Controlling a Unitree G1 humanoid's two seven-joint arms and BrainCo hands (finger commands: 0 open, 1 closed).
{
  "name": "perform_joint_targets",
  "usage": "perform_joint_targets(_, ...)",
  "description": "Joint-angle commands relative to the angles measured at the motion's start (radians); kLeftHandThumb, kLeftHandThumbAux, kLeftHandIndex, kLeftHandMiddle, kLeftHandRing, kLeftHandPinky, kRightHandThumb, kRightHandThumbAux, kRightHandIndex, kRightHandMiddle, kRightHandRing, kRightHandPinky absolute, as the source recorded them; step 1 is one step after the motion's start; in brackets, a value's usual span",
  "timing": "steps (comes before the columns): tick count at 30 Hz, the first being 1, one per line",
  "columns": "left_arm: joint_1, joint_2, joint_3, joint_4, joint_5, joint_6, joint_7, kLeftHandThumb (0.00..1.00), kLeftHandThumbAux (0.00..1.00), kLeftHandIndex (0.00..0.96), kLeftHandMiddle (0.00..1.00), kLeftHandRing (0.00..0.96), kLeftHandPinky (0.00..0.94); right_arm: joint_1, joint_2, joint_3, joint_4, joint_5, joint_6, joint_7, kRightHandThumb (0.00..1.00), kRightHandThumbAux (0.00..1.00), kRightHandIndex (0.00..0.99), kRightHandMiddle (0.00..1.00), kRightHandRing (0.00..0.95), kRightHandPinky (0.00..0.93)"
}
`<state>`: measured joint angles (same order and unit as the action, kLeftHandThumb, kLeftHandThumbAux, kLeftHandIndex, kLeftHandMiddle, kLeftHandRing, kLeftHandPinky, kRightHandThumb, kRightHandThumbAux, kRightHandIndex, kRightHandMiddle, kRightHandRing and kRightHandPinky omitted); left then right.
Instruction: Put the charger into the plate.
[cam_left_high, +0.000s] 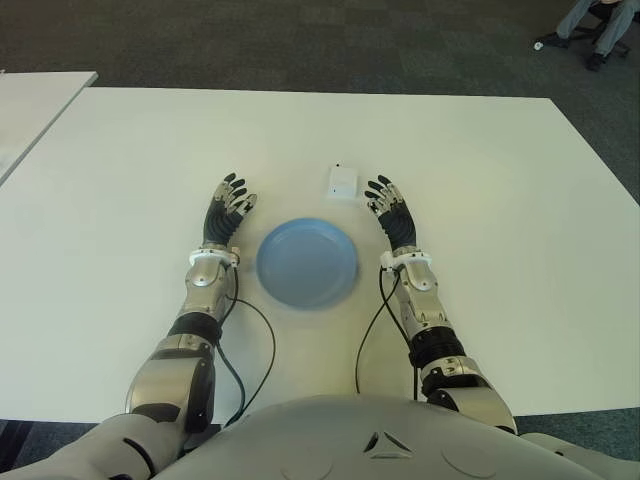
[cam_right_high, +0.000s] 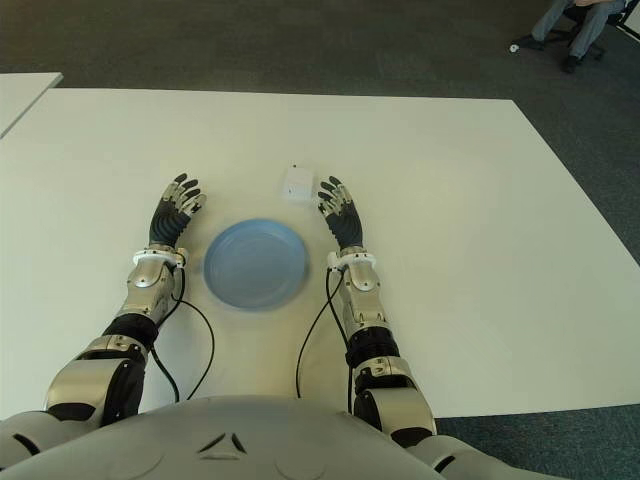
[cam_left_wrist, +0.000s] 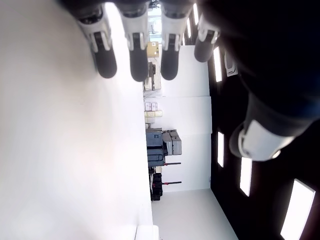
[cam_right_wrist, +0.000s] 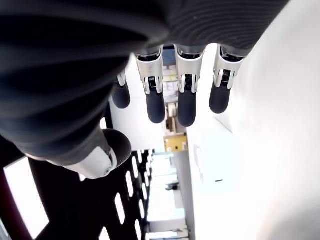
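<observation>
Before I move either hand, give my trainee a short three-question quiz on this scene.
1. True or false: the charger already lies in the blue plate.
2. Which hand is nearer the charger: A) left hand B) right hand?
3. Fill in: both hands are ____ and hold nothing.

Key: 1 false, it sits on the white table beyond the plate; 2 B; 3 open.

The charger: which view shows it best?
The left eye view: the charger lies whole on the table, beyond the plate, beside the right hand. The right eye view matches; the right wrist view shows it washed out; the left wrist view misses it.
</observation>
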<state>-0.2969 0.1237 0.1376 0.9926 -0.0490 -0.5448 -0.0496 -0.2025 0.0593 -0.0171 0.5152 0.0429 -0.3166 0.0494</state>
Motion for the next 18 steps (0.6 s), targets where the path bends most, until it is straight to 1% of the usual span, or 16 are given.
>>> perform_joint_targets(1, 0.054, -0.023, -0.007, 0.084, 0.013, 0.075, 0.015, 0.035, 0.621, 0.093, 0.153, 0.155, 0.172, 0.023, 0.013, 0.015, -0.165, -0.009, 0.117, -0.03, 0.081, 0.684, 0.085, 0.175, 0.176, 0.217)
perform_joint_targets(2, 0.051, -0.024, -0.006, 0.088, 0.012, 0.076, 0.014, 0.037, 0.62, 0.092, 0.153, 0.155, 0.173, 0.021, 0.01, 0.017, -0.211, -0.019, 0.15, -0.045, 0.098, 0.688, 0.084, 0.175, 0.18, 0.225)
perform_joint_targets(3, 0.05, -0.025, -0.006, 0.09, 0.011, 0.077, 0.014, 0.039, 0.621, 0.092, 0.152, 0.155, 0.172, 0.02, 0.009, 0.018, -0.243, -0.026, 0.175, -0.055, 0.143, 0.688, 0.085, 0.175, 0.181, 0.222)
perform_joint_targets(6, 0.047, -0.025, -0.005, 0.094, 0.01, 0.076, 0.014, 0.044, 0.621, 0.092, 0.152, 0.154, 0.171, 0.025, 0.007, 0.023, -0.29, -0.032, 0.219, -0.068, 0.199, 0.687, 0.085, 0.175, 0.182, 0.217)
perform_joint_targets(7, 0.044, -0.027, -0.004, 0.098, 0.009, 0.076, 0.015, 0.045, 0.621, 0.092, 0.151, 0.154, 0.171, 0.016, 0.005, 0.021, -0.293, -0.04, 0.225, -0.081, 0.205, 0.687, 0.085, 0.175, 0.182, 0.217)
perform_joint_targets(9, 0.037, -0.031, -0.001, 0.108, 0.006, 0.078, 0.018, 0.049, 0.626, 0.093, 0.151, 0.154, 0.173, -0.006, -0.002, 0.018, -0.301, -0.065, 0.223, -0.112, 0.353, 0.662, 0.086, 0.172, 0.173, 0.188)
perform_joint_targets(10, 0.033, -0.033, 0.0, 0.112, 0.005, 0.079, 0.019, 0.05, 0.627, 0.094, 0.151, 0.154, 0.174, -0.015, -0.007, 0.018, -0.305, -0.078, 0.216, -0.122, 0.382, 0.656, 0.086, 0.172, 0.171, 0.183)
perform_joint_targets(12, 0.025, -0.036, 0.001, 0.122, 0.005, 0.079, 0.023, 0.053, 0.631, 0.096, 0.15, 0.154, 0.173, -0.027, -0.018, 0.017, -0.309, -0.09, 0.205, -0.128, 0.49, 0.628, 0.083, 0.163, 0.16, 0.174)
perform_joint_targets(13, 0.022, -0.037, 0.001, 0.126, 0.005, 0.079, 0.024, 0.053, 0.632, 0.097, 0.149, 0.153, 0.172, -0.031, -0.021, 0.017, -0.311, -0.094, 0.2, -0.13, 0.51, 0.622, 0.082, 0.161, 0.158, 0.174)
perform_joint_targets(15, 0.015, -0.04, 0.001, 0.135, 0.006, 0.081, 0.027, 0.054, 0.632, 0.097, 0.145, 0.15, 0.17, -0.055, -0.037, 0.022, -0.306, -0.123, 0.164, -0.141, 0.584, 0.599, 0.082, 0.157, 0.156, 0.181)
perform_joint_targets(18, 0.005, -0.044, 0.0, 0.146, 0.008, 0.084, 0.032, 0.055, 0.633, 0.097, 0.142, 0.148, 0.171, -0.101, -0.066, 0.028, -0.269, -0.168, 0.125, -0.158, 0.636, 0.572, 0.08, 0.157, 0.159, 0.195)
